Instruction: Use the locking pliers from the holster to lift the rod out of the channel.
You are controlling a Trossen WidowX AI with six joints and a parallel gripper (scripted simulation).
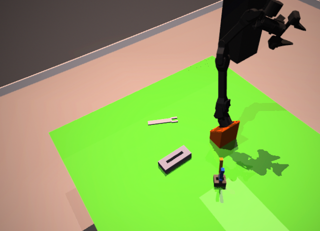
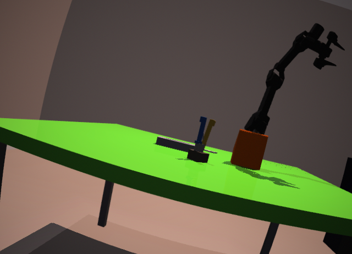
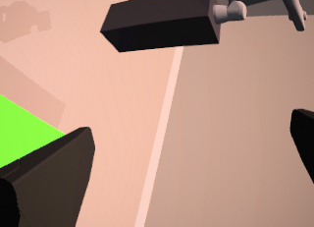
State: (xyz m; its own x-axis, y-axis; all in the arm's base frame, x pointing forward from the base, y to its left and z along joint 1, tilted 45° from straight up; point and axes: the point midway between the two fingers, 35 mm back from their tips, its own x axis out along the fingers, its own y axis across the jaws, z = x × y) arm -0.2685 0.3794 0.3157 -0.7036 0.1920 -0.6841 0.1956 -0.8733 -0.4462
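My gripper (image 1: 299, 36) (image 2: 340, 57) (image 3: 194, 129) is open and empty, raised high and pointing away from the tools. The pliers stand upright in the holster (image 1: 219, 184) (image 2: 198, 156), with a blue handle (image 1: 222, 172) (image 2: 202, 129) and an orange-yellow handle (image 1: 221, 164) (image 2: 209, 130) spread apart above it. Their jaws are hidden in the holster. The pale channel block (image 1: 162, 163) (image 2: 170, 143) lies on the table, with a narrow dark slot in its top. I cannot make out the rod in the slot. Neither the pliers nor the block shows in the wrist view.
A flat pale fork-ended piece (image 1: 158, 121) lies beyond the channel block in the top view. The orange arm base (image 1: 229, 135) (image 2: 249, 149) stands on the green table (image 1: 116, 135) (image 2: 85, 143). A dark box (image 3: 162, 23) shows at the top of the wrist view.
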